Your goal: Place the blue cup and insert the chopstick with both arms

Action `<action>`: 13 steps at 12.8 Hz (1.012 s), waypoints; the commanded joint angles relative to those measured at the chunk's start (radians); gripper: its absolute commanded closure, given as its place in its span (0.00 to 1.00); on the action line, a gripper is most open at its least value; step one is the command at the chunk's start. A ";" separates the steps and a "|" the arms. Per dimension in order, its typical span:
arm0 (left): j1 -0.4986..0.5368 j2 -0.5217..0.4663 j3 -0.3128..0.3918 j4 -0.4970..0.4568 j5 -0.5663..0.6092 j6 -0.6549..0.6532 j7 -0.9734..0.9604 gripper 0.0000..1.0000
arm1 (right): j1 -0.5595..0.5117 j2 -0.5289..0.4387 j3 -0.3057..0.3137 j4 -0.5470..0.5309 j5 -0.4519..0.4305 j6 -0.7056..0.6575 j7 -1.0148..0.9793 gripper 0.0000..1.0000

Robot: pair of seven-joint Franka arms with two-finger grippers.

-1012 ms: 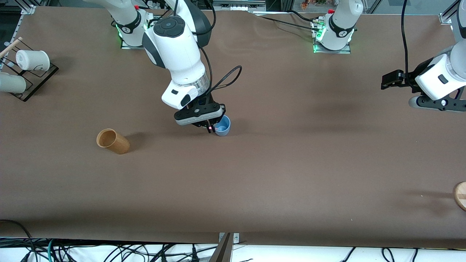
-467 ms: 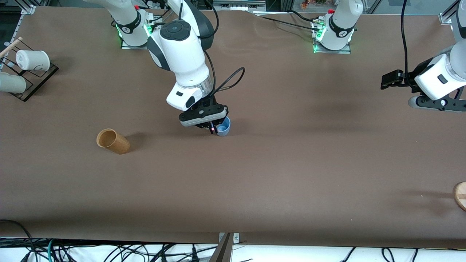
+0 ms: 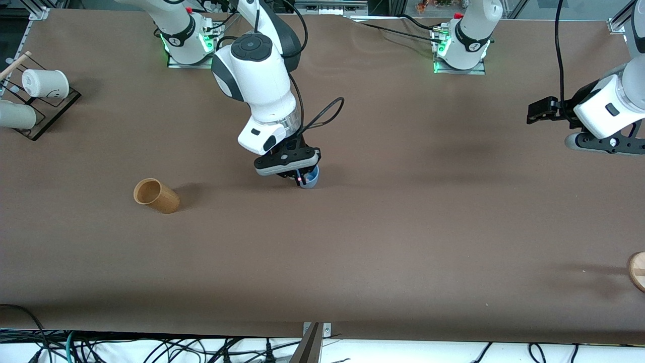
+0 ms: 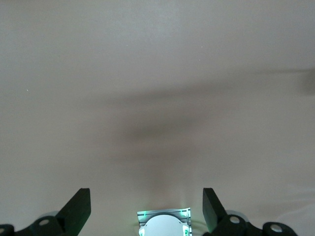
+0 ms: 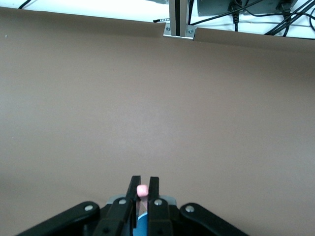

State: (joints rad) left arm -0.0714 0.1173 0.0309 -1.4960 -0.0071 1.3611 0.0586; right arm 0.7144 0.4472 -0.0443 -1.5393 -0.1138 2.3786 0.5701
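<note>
Right black two-finger gripper, over the small dusty-blue tapered cup upright mid-table: clamped on the thin pale-pink chopstick, pink end showing between the fingers. Left black gripper: waiting over the table's end, jaws spread wide, holding nothing. Tan wooden cylinder cup upright toward the right arm's end. Likely a light, stiff, smooth stick, prone to pivoting; best pinched near the top. Cup probably light, easily tipped.
</note>
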 commanded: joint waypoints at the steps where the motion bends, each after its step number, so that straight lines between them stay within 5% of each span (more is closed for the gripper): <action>1: -0.002 0.001 0.006 0.006 -0.024 0.004 0.018 0.00 | 0.011 -0.009 -0.006 -0.016 -0.018 0.005 0.022 0.49; 2: -0.002 0.001 0.006 0.006 -0.024 0.004 0.018 0.00 | 0.011 -0.009 -0.006 -0.016 -0.018 0.005 0.030 0.05; 3: -0.002 0.001 0.006 0.006 -0.024 0.004 0.018 0.00 | 0.011 -0.009 -0.006 -0.015 -0.018 0.005 0.043 0.00; 9: -0.005 0.001 0.006 0.008 -0.024 0.004 0.018 0.00 | 0.010 -0.047 -0.008 0.002 -0.003 -0.110 0.033 0.00; 13: -0.008 0.001 0.006 0.008 -0.024 0.004 0.015 0.00 | -0.001 -0.119 -0.020 0.007 0.015 -0.335 0.005 0.00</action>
State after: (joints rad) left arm -0.0755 0.1173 0.0307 -1.4960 -0.0073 1.3611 0.0587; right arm 0.7150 0.3747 -0.0555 -1.5254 -0.1127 2.1431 0.5883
